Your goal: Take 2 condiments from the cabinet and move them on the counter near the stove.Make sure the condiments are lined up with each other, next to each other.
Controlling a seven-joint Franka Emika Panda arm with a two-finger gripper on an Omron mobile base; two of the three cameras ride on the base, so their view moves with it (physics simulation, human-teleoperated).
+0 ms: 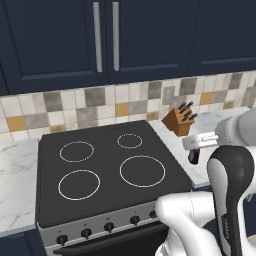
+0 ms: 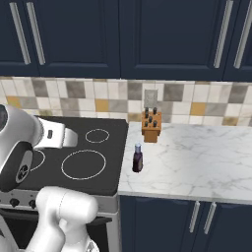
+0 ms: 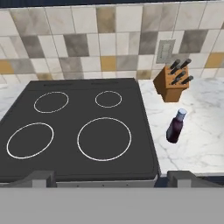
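Maroon condiment bottle (image 1: 194, 156): in the left base view you see it on the white veined marble counter (image 1: 15, 185), just right of the black glass stove (image 1: 105, 170) and partly behind the white arm. The gripper body sits above and beside it; you cannot tell the finger spacing from this angle. A wooden knife block (image 1: 179, 120) stands behind, against the tiled backsplash (image 1: 75, 102).

In the right base view, you find the bottle (image 2: 138, 158) upright near the counter (image 2: 197, 157) edge, just beside the stove (image 2: 83, 157), with the knife block (image 2: 151, 125) well behind. The bottle is cylindrical, dark, with a blue-grey cap.

In the hand view, the gripper (image 3: 111, 178) has its fingertips (image 3: 37, 178) spread wide apart, holding nothing. The bottle (image 3: 176, 127) lies ahead and right of them, clear of contact, between knife block (image 3: 173, 81) and counter (image 3: 205, 144) front. The stove (image 3: 74, 131) surface is smooth, with four white rings.
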